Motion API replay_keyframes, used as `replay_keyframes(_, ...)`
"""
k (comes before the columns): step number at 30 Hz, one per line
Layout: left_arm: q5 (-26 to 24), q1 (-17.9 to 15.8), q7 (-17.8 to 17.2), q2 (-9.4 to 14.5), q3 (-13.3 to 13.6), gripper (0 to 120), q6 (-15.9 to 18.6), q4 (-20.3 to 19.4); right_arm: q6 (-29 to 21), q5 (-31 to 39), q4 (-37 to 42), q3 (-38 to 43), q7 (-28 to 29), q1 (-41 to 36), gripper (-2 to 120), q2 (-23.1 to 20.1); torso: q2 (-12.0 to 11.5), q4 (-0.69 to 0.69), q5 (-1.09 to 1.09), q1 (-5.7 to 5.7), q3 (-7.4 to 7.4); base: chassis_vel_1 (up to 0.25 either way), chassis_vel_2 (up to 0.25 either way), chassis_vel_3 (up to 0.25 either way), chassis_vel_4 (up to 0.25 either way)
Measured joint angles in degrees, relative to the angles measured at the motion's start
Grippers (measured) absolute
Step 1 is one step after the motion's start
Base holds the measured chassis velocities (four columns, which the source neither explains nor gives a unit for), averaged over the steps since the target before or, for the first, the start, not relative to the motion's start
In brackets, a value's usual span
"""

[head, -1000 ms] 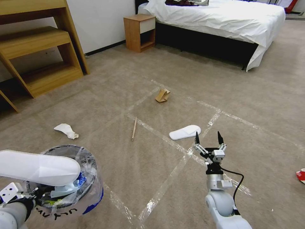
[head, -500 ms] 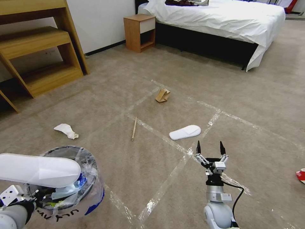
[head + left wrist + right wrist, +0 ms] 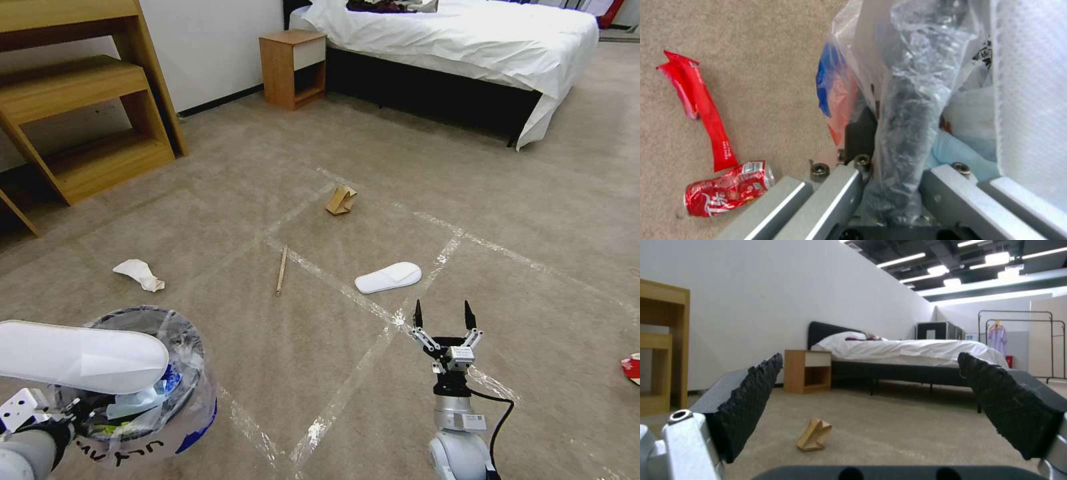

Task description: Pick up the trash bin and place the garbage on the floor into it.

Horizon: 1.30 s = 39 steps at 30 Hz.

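The trash bin (image 3: 175,393), a dark bucket in a clear bag, hangs at the lower left. My left gripper (image 3: 900,173) is shut on its bag-covered rim. A white slipper (image 3: 80,357) lies across the bin's top. My right gripper (image 3: 441,313) is open and empty above the floor (image 3: 320,347), just short of a second white slipper (image 3: 388,277). More garbage lies around: a wooden stick (image 3: 282,269), folded brown cardboard (image 3: 341,200), crumpled white paper (image 3: 140,275) and a red wrapper (image 3: 632,369). The left wrist view shows a red wrapper (image 3: 702,113) and a crushed red can (image 3: 729,193) beside the bin.
A wooden shelf unit (image 3: 87,100) stands at the far left, a small nightstand (image 3: 293,67) by the wall, and a bed (image 3: 467,47) with white sheets at the back right. Tape strips cross the open carpet between them.
My right gripper has drawn back toward me, away from the slipper on the floor, still open. The bin and left arm have hardly moved.
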Motion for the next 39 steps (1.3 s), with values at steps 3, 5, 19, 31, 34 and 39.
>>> replay_keyframes(3,-0.04,-0.08,-0.07,0.00,-0.14,0,-0.05,-0.01,0.00,-0.28,-0.05,-0.04,0.13,0.15,100,0.06,0.00,0.00,0.00,0.00,0.00,-0.007,0.018,0.015,-0.014)
replay_keyframes(5,-0.09,-0.10,-0.22,0.03,-0.28,0,-0.16,-0.02,0.00,-0.38,-0.09,-0.04,0.13,0.17,100,0.06,0.00,0.00,0.00,0.00,0.00,-0.037,0.054,0.059,-0.058)
replay_keyframes(19,-0.42,0.15,-0.50,0.24,-1.01,0,-0.28,-0.31,0.30,-0.71,-0.54,0.09,0.15,0.18,100,-0.08,0.00,0.00,0.00,0.00,0.01,-0.115,0.115,0.105,-0.119)
replay_keyframes(31,-0.42,0.42,-0.55,0.23,-1.17,0,-0.34,-0.91,0.36,-1.00,-0.50,-0.13,0.23,0.21,100,-0.09,0.00,-0.01,0.00,0.00,0.01,-0.134,0.128,0.127,-0.134)
replay_keyframes(34,-0.41,0.42,-0.57,0.19,-1.17,0,-0.37,-0.98,0.36,-1.07,-0.40,-0.22,0.23,0.21,100,-0.07,0.00,0.00,0.00,0.01,0.01,-0.134,0.140,0.145,-0.142)
replay_keyframes(39,-0.40,0.43,-0.59,0.09,-1.17,0,-0.40,-1.10,0.37,-1.21,-0.36,-0.43,0.33,0.21,100,0.05,0.00,0.00,0.00,0.00,0.00,-0.107,0.127,0.131,-0.122)
